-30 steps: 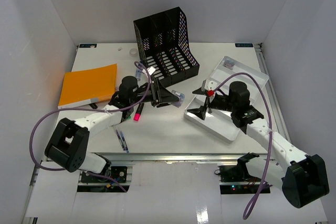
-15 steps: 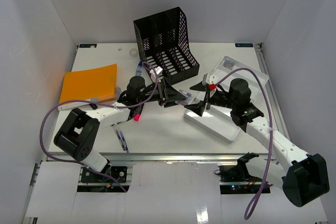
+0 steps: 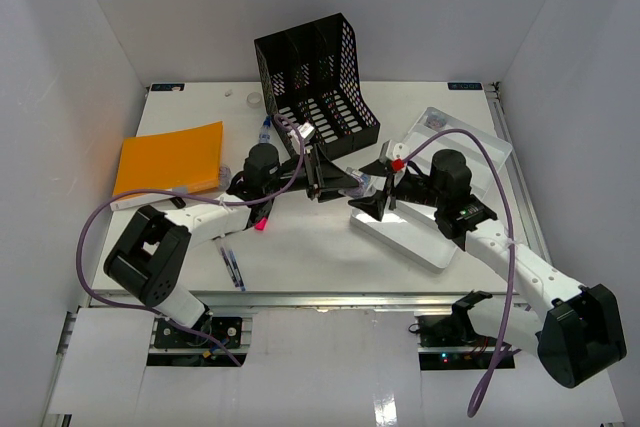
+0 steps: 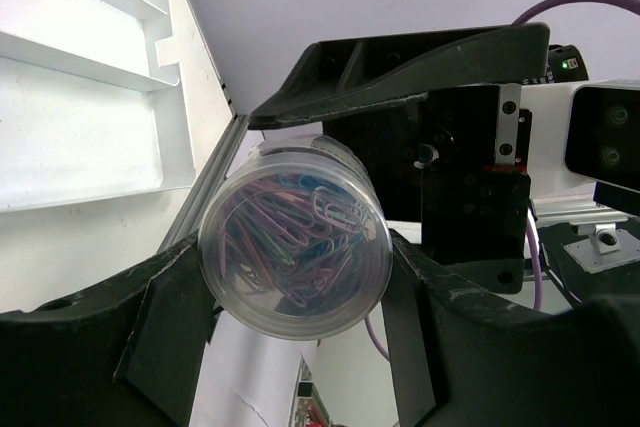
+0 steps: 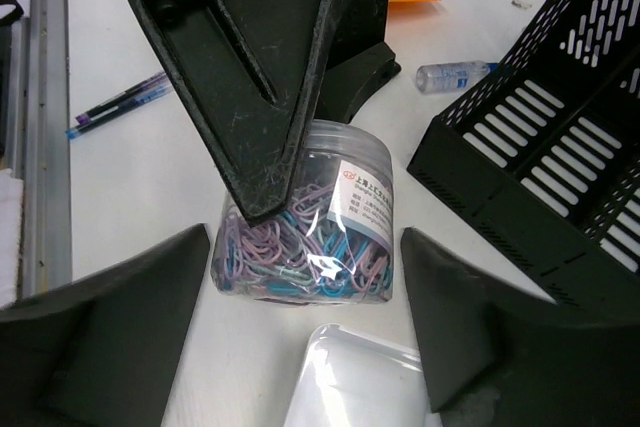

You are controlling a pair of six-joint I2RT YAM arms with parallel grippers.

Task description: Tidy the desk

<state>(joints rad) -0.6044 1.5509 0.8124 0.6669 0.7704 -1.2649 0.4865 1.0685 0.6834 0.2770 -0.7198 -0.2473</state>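
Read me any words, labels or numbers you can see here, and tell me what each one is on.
White label on the paper clip jar: red logo and lines of print, too small to read.
Label on the small bottle: blurred, unreadable.
Blue stickers at the desk far corners: too small to read.

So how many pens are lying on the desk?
2: a blue pen near the front edge, a pink-tipped marker beside the left arm. Others may hide under that arm.
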